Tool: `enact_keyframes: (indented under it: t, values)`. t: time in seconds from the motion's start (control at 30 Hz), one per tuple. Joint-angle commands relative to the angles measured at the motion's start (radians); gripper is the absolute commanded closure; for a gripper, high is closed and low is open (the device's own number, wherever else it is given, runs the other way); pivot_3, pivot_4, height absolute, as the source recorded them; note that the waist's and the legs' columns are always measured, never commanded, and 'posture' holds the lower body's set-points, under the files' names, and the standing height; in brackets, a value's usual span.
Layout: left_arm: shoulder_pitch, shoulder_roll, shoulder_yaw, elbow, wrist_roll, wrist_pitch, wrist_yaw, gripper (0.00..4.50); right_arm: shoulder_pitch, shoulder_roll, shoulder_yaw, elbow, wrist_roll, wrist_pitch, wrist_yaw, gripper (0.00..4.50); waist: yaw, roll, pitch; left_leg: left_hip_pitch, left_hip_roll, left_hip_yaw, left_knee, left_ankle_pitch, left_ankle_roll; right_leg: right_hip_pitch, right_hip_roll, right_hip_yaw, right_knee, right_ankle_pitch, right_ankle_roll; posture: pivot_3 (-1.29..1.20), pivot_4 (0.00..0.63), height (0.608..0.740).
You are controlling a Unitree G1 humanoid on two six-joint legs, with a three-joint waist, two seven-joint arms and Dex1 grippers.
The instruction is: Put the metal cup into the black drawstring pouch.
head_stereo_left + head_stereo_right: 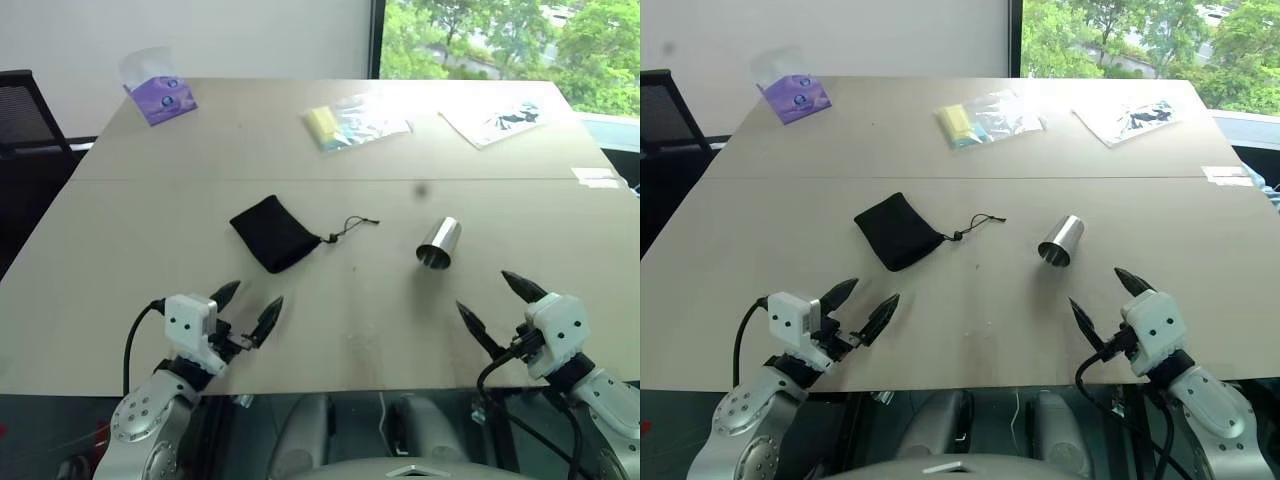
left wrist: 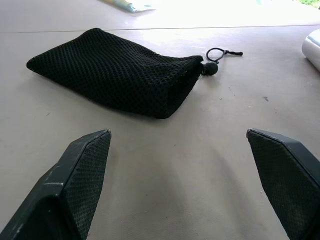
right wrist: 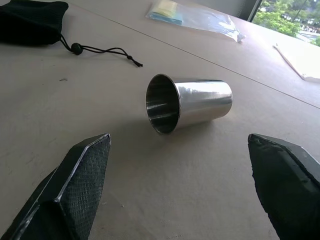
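— Nearest, what is found at the front edge of the counter (image 1: 100, 290)?

— Both arms are held just over that edge. The left gripper (image 1: 250, 308) is seen with its fingers spread wide and nothing between them; the right gripper (image 1: 497, 300) is likewise spread wide and empty. Neither is touching the counter's things.

— And what room is left ahead of them?

— A bare strip of counter is seen between each gripper and the things beyond. Between the two grippers the near middle of the surface is also left bare.

— Where is the metal cup (image 1: 439, 243) placed?

— It is laid on its side ahead of the right gripper, its open mouth turned toward that gripper, as is shown plainly in the right wrist view. It is set well in from every edge.

— And the black drawstring pouch (image 1: 273, 232)?

— It is laid flat ahead of the left gripper, to the left of the cup and apart from it. Its mouth is partly open, and the knotted cord (image 1: 352, 226) is trailed out toward the cup without reaching it.

— Farther back?

— A seam (image 1: 200, 180) is run across the counter behind both things. Beyond it, a purple packet (image 1: 160, 98) is placed near the far left corner, a clear bag with yellow contents (image 1: 352, 122) near the middle, and a printed sheet (image 1: 497, 120) toward the far right.
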Motion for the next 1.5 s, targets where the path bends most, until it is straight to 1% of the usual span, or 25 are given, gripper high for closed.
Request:
enact_keyframes:
  t: [0.03, 0.13, 0.23, 0.33, 0.4, 0.47, 0.53, 0.6, 0.73, 0.83, 0.9, 1.0, 1.1, 1.2, 1.5]
  values:
    - [-0.017, 0.030, 0.000, -0.070, -0.032, 0.025, -0.011, 0.00, -0.027, -0.002, -0.007, -0.040, 0.034, -0.007, 0.005, 0.06, 0.000, 0.000, 0.000, 0.000, 0.000, 0.000, 0.000, 0.000, 0.000, 0.000, 0.000, 0.000, 0.000, 0.000, 0.000, 0.00, 0.150, 0.740]
    - [-0.058, 0.094, 0.020, -0.083, -0.059, 0.057, -0.054, 0.00, -0.108, -0.016, 0.023, -0.078, 0.082, 0.021, 0.030, 0.06, -0.001, 0.001, 0.000, 0.000, 0.000, 0.000, 0.000, 0.000, 0.000, 0.000, 0.000, 0.000, 0.000, 0.000, 0.000, 0.00, 0.150, 0.740]
    - [-0.092, 0.126, 0.021, -0.102, -0.075, 0.109, -0.039, 0.00, -0.147, -0.063, 0.015, -0.092, 0.148, 0.061, 0.086, 0.06, -0.001, 0.001, 0.000, 0.000, 0.000, 0.000, 0.000, 0.000, 0.000, 0.000, 0.001, 0.000, 0.000, 0.000, 0.000, 0.00, 0.150, 0.740]
    - [-0.128, 0.164, 0.006, -0.113, -0.048, 0.134, -0.029, 0.00, -0.189, -0.113, 0.014, -0.112, 0.208, 0.092, 0.128, 0.06, -0.001, 0.001, 0.000, 0.000, 0.000, 0.000, 0.000, 0.000, 0.000, 0.000, 0.001, 0.000, 0.000, 0.000, 0.000, 0.00, 0.150, 0.740]
    - [-0.155, 0.194, -0.020, -0.126, -0.003, 0.166, -0.008, 0.00, -0.198, -0.164, 0.026, -0.127, 0.234, 0.099, 0.186, 0.06, 0.000, 0.001, 0.000, 0.000, 0.000, 0.000, 0.000, 0.000, 0.000, 0.000, 0.001, 0.000, 0.000, 0.000, 0.000, 0.00, 0.150, 0.740]
    - [-0.196, 0.236, -0.052, -0.145, 0.074, 0.227, 0.039, 0.00, -0.199, -0.202, 0.039, -0.142, 0.252, 0.103, 0.224, 0.06, 0.001, 0.001, 0.000, 0.000, 0.000, 0.000, 0.000, 0.000, 0.000, 0.000, 0.001, 0.000, 0.000, 0.000, 0.000, 0.00, 0.150, 0.740]
    - [-0.252, 0.257, -0.076, -0.158, 0.088, 0.298, 0.067, 0.00, -0.200, -0.223, 0.051, -0.156, 0.267, 0.110, 0.244, 0.06, 0.003, 0.000, 0.000, 0.000, 0.000, 0.000, 0.000, 0.000, 0.000, 0.000, 0.001, 0.000, 0.000, 0.000, 0.000, 0.00, 0.150, 0.740]
    - [-0.311, 0.305, -0.135, -0.182, 0.150, 0.369, 0.084, 0.00, -0.199, -0.228, 0.059, -0.166, 0.280, 0.111, 0.247, 0.06, 0.002, 0.000, 0.000, 0.000, 0.000, 0.000, 0.000, 0.000, 0.000, 0.000, 0.002, -0.001, 0.000, 0.000, 0.000, 0.00, 0.150, 0.740]
    - [-0.416, 0.402, -0.276, -0.223, 0.344, 0.462, 0.142, 0.00, -0.189, -0.231, 0.070, -0.170, 0.281, 0.094, 0.258, 0.06, 0.000, 0.000, 0.001, 0.000, -0.001, 0.000, 0.000, 0.000, 0.000, 0.000, 0.003, -0.001, 0.001, 0.000, 0.001, 0.00, 0.150, 0.740]
    - [-0.477, 0.435, -0.352, -0.218, 0.415, 0.515, 0.137, 0.00, -0.195, -0.225, 0.078, -0.165, 0.271, 0.086, 0.252, 0.06, -0.003, 0.000, 0.001, 0.000, -0.001, 0.000, -0.001, 0.000, 0.000, -0.001, 0.003, 0.000, 0.001, 0.000, 0.001, 0.00, 0.150, 0.740]
    - [-0.519, 0.461, -0.406, -0.203, 0.463, 0.501, 0.112, 0.00, -0.201, -0.218, 0.078, -0.156, 0.266, 0.078, 0.246, 0.06, -0.002, 0.000, 0.001, 0.000, -0.001, 0.000, -0.001, 0.000, 0.000, -0.001, 0.003, 0.000, 0.001, 0.000, 0.001, 0.00, 0.150, 0.740]
    - [-0.563, 0.450, -0.436, -0.181, 0.499, 0.539, 0.110, 0.00, -0.197, -0.215, 0.078, -0.136, 0.247, 0.058, 0.248, 0.06, -0.001, 0.000, 0.001, -0.001, -0.001, 0.000, -0.001, 0.000, 0.000, -0.001, 0.002, 0.000, 0.001, 0.000, 0.001, 0.00, 0.150, 0.740]
    - [-0.588, 0.460, -0.449, -0.165, 0.542, 0.547, 0.106, 0.00, -0.184, -0.209, 0.079, -0.128, 0.235, 0.041, 0.249, 0.06, -0.001, 0.000, 0.001, -0.001, -0.001, 0.000, -0.001, 0.000, 0.000, -0.001, 0.002, 0.000, 0.001, 0.000, 0.001, 0.00, 0.150, 0.740]
    - [-0.606, 0.466, -0.478, -0.159, 0.612, 0.571, 0.120, 0.00, -0.183, -0.206, 0.081, -0.128, 0.231, 0.039, 0.246, 0.06, -0.002, 0.000, 0.001, -0.001, -0.001, 0.000, -0.001, 0.000, 0.000, -0.001, 0.002, 0.000, 0.001, 0.000, 0.001, 0.00, 0.150, 0.740]
    - [-0.574, 0.466, -0.541, -0.191, 0.816, 0.638, 0.153, 0.00, -0.196, -0.211, 0.075, -0.124, 0.240, 0.053, 0.246, 0.06, -0.001, 0.000, 0.001, -0.001, -0.001, 0.000, -0.001, 0.000, 0.000, -0.001, 0.002, 0.000, 0.001, 0.000, 0.001, 0.00, 0.150, 0.740]
